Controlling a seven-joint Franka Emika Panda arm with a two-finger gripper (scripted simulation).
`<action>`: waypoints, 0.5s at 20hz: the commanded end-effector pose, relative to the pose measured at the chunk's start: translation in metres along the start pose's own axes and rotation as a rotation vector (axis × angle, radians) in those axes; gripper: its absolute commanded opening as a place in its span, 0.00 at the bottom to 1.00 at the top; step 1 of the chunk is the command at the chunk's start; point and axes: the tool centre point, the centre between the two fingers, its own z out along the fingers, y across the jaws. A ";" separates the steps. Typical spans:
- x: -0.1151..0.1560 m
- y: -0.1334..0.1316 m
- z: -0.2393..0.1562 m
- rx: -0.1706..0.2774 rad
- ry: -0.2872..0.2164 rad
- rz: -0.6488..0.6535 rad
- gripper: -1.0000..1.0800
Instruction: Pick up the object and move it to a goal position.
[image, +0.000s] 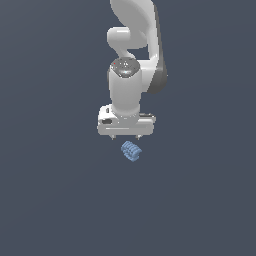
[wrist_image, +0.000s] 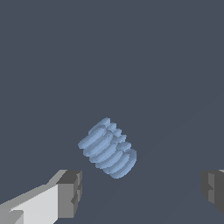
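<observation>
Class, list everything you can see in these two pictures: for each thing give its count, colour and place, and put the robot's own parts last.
Ridged gear-like piece: one, light blue, on the dark floor just below the gripper in the exterior view, tilted; in the wrist view it lies ahead of the gap between the fingers, untouched.
Floor: one, plain dark grey-blue, fills both views.
Arm: one, white with dark grey, comes down from the top of the exterior view.
Gripper: one, white, dark grey fingertips, open.

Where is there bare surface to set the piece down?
Nearly everywhere: the dark surface lies bare on both sides of the blue ridged piece and toward the exterior view's bottom. Only the patch under the open gripper is crowded.
</observation>
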 end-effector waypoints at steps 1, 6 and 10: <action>0.000 0.000 0.000 0.000 0.000 0.000 0.96; -0.001 -0.007 0.000 -0.006 -0.008 -0.022 0.96; -0.003 -0.015 -0.001 -0.013 -0.017 -0.044 0.96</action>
